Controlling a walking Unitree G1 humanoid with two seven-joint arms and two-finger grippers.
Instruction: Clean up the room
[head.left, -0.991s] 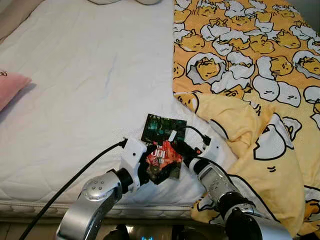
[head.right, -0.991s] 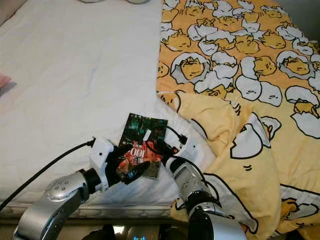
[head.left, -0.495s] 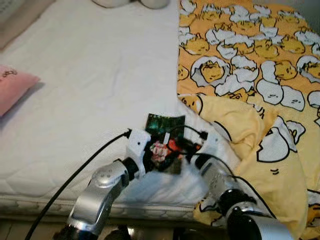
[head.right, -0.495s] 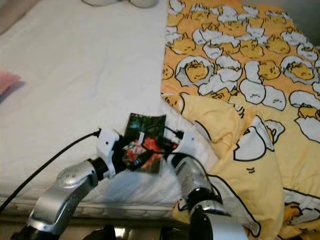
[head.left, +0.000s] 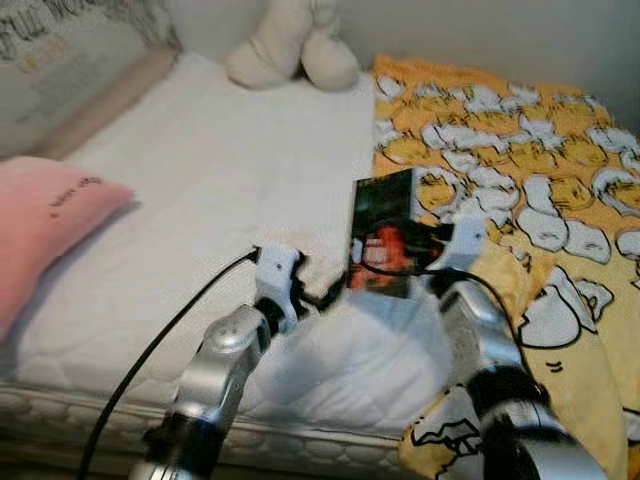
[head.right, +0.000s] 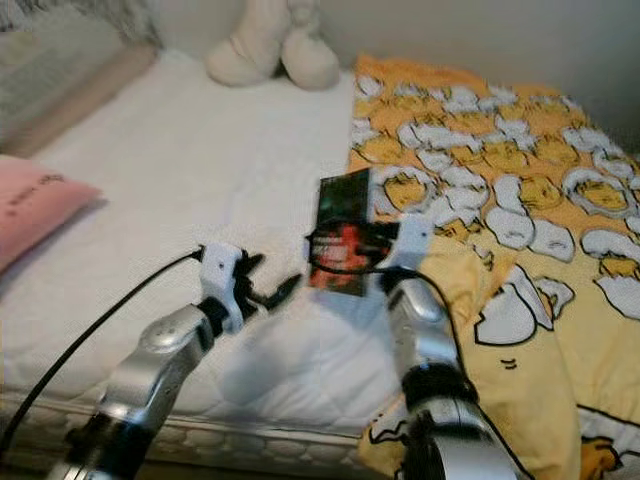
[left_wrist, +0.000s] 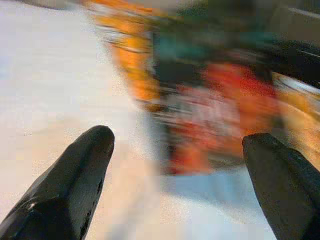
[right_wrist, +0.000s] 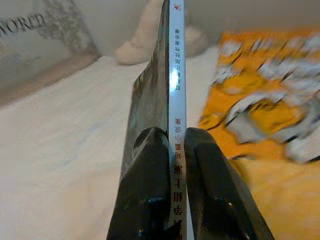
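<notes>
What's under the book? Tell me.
The book, clamped in the right gripper, is up in the air. Below it shows white mattress. The spot right behind its cover is hidden.

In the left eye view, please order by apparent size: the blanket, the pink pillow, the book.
1. blanket
2. pink pillow, partly cut off by the frame
3. book, held nearer the camera, so it looks larger than it is
</notes>
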